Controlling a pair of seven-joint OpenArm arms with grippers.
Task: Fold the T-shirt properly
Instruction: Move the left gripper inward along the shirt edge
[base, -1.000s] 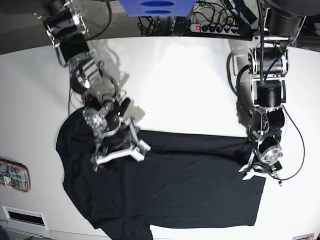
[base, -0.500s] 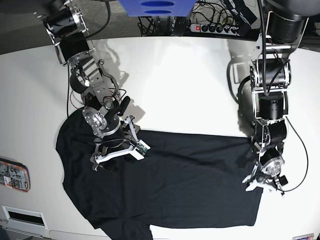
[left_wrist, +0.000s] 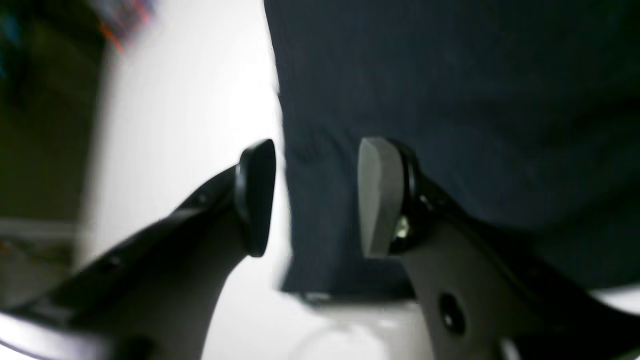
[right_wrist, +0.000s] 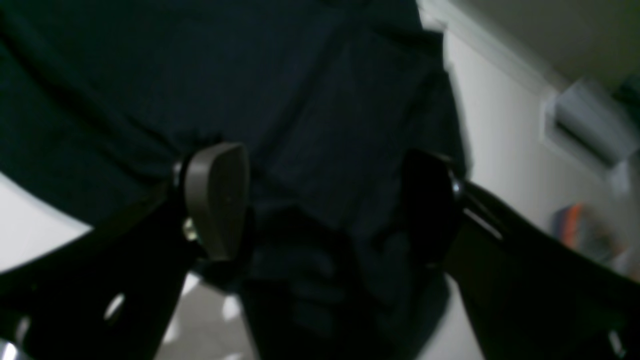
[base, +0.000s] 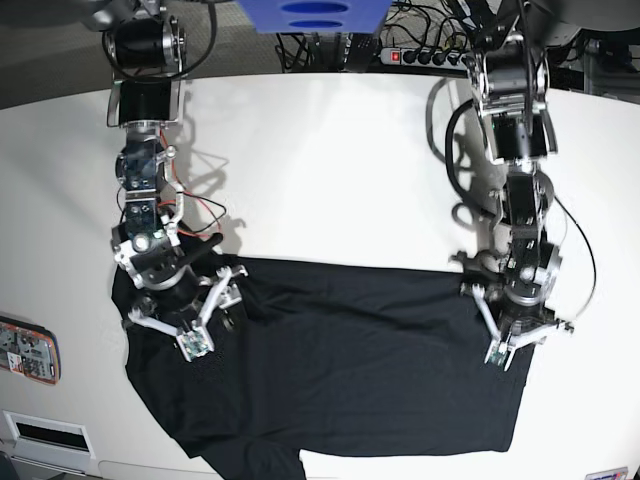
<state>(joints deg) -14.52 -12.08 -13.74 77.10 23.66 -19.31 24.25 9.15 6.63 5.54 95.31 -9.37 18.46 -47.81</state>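
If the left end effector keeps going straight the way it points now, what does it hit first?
Most likely the T-shirt: the open left end effector straddles its side edge, one finger over cloth, the other over the bare white table. The blur hides how near they are.

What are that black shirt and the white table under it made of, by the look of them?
The T-shirt looks like thin, soft, matte knit, probably cotton: it lies limp and creases near the grippers. The table looks hard and smooth, perhaps laminate or painted board; it faintly reflects light. Neither is certain.
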